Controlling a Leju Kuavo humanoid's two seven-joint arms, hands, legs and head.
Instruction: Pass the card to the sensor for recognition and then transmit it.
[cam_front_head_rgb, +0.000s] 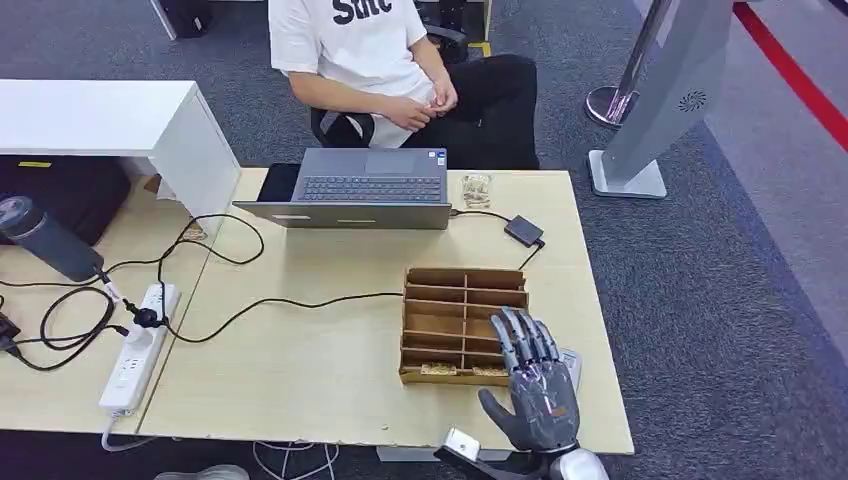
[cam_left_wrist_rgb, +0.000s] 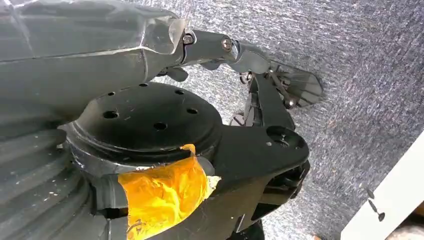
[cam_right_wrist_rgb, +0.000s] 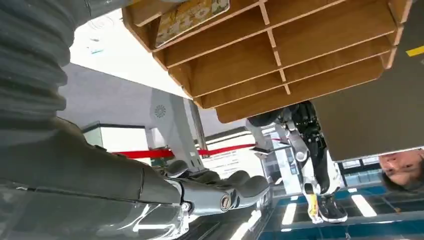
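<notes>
A wooden divider box (cam_front_head_rgb: 464, 322) stands on the table's right half. Yellow patterned cards (cam_front_head_rgb: 432, 369) lie in its nearest row, and one of these cards (cam_right_wrist_rgb: 192, 15) fills a slot of the box (cam_right_wrist_rgb: 280, 45) in the right wrist view. My right hand (cam_front_head_rgb: 535, 388) hovers over the box's near right corner, fingers spread and holding nothing; its fingers (cam_right_wrist_rgb: 240, 187) stretch out straight. A small black sensor (cam_front_head_rgb: 523, 231) lies right of the laptop on a cable. Another patterned card (cam_front_head_rgb: 476, 190) lies beside the laptop. My left hand (cam_left_wrist_rgb: 150, 45) hangs over the carpet, a finger (cam_left_wrist_rgb: 240, 52) extended, empty.
An open grey laptop (cam_front_head_rgb: 360, 195) sits at the table's far edge with a seated person (cam_front_head_rgb: 390, 70) behind it. Cables and a white power strip (cam_front_head_rgb: 138, 345) lie on the left, near a dark bottle (cam_front_head_rgb: 45, 240). A grey floor stand (cam_front_head_rgb: 655, 110) rises at the right.
</notes>
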